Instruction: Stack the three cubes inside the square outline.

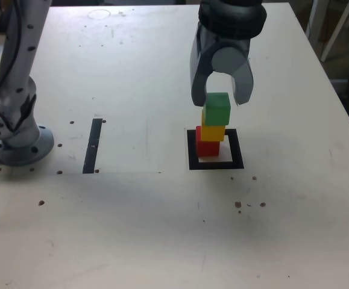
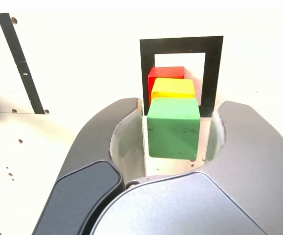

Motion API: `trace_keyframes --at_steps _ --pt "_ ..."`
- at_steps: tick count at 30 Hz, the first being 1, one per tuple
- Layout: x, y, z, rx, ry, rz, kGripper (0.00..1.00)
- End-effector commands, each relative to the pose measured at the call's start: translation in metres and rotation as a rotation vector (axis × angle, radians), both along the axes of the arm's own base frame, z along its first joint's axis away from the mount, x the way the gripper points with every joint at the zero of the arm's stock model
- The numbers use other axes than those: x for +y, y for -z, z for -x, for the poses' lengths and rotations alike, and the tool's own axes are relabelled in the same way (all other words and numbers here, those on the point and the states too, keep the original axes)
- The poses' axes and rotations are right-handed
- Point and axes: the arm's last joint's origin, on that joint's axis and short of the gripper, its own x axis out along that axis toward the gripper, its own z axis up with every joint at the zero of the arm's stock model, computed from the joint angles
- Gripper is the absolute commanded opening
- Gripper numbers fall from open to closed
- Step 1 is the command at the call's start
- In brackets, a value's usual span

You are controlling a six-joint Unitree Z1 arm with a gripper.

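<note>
The three cubes stand stacked inside the square outline [image 1: 192, 150]: red cube [image 1: 208, 146] at the bottom, yellow cube [image 1: 213, 131] on it, green cube [image 1: 217, 108] on top. The stack is slightly staggered. My gripper [image 1: 220, 101] hangs over the stack with one finger on each side of the green cube. In the wrist view the green cube [image 2: 173, 128] sits between the jaws with a thin gap on both sides, so my gripper [image 2: 180, 107] is open. Beyond it show the yellow cube [image 2: 173, 88], the red cube [image 2: 165, 72] and the square outline [image 2: 180, 43].
A straight black tape strip [image 1: 93, 144] lies to the exterior view's left of the stack. The arm's grey base [image 1: 17, 141] is bolted at the table's left edge. Small dark holes dot the pale table [image 1: 162, 229].
</note>
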Motion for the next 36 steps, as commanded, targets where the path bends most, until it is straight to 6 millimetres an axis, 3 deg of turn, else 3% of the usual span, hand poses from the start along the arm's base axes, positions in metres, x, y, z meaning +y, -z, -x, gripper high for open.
trace_keyframes --at_steps 1,11,17,26,36 --pt "0.0 0.001 0.001 0.017 0.002 -0.002 0.99" --pt "0.0 -0.002 0.005 0.014 0.005 -0.014 1.0" --pt "0.003 -0.015 0.02 -0.008 0.007 -0.03 1.0" --pt "0.008 -0.024 0.071 0.007 0.006 -0.046 1.0" --pt "0.013 0.001 0.132 0.05 0.002 -0.051 1.0"
